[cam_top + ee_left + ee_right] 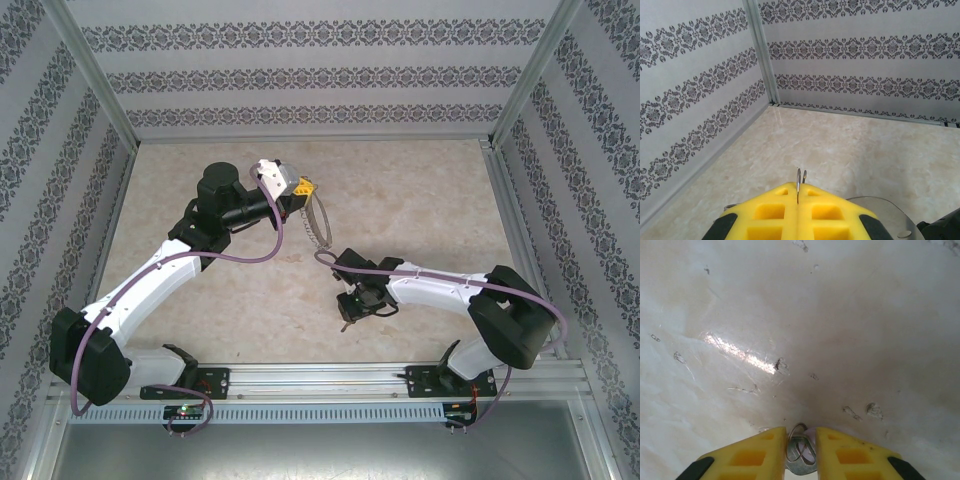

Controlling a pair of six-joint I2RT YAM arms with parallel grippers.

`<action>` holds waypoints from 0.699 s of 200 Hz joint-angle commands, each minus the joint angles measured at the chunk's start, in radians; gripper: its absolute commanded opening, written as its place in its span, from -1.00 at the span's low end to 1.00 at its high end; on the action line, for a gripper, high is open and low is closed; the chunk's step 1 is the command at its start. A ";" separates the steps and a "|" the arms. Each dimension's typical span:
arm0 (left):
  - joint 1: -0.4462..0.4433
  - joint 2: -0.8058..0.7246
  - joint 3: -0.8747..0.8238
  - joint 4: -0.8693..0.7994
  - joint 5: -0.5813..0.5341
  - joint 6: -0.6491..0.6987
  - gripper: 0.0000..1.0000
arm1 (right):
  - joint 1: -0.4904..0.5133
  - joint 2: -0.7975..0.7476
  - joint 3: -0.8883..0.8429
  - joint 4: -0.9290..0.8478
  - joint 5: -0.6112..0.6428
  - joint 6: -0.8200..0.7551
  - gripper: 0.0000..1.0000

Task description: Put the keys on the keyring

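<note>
- At 6 o'clock in the top view, a ribbed aluminium rail (330, 380) carries both arm bases. The arms are white and black, with purple cables (250, 257) looped along them.
- Just toward 5 o'clock from centre, the right gripper (347, 316) (801, 431) points down, close over the surface (420, 200).
- Its blocky yellow jaws stand narrowly apart with the key (800, 459) between them. The key's silvery looped metal spans the gap from pad to pad, with a pale lilac bit just behind. I cannot tell whether it is clamped.
- The surface is glossy beige, marble-like, scuffed and flecked.
- Toward 11 o'clock from centre, the left gripper (305, 186) (799, 188) has its yellow jaws pressed together, pinching the thin metal edge of the keyring (322, 228) (798, 177).
- The keyring is a slim grey hoop with small silvery bits along its rim. It curves from those jaws toward 5 o'clock, clear of the right gripper.
- At 12, 9 and 3 o'clock, pale walls (320, 75) with dark damask bands stand in metal corner posts.
</note>
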 commanded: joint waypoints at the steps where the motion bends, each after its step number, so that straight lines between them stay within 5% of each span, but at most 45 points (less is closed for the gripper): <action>1: -0.008 -0.039 -0.002 0.014 -0.005 0.015 -1.00 | 0.015 0.019 0.016 -0.010 0.020 -0.007 -0.56; 34: -0.008 -0.039 -0.001 0.017 -0.004 0.012 -1.00 | 0.016 0.024 0.006 -0.002 0.015 -0.007 -0.64; 66: -0.008 -0.037 0.001 0.016 -0.004 0.010 -1.00 | 0.017 0.010 0.004 -0.012 0.011 -0.011 -1.00; 89: -0.009 -0.033 0.006 0.016 0.002 0.010 -1.00 | 0.006 -0.053 0.016 -0.052 0.040 -0.023 -1.00; 140: -0.009 -0.022 0.042 -0.022 0.044 0.032 -1.00 | -0.196 -0.354 0.033 -0.054 -0.050 -0.084 -1.00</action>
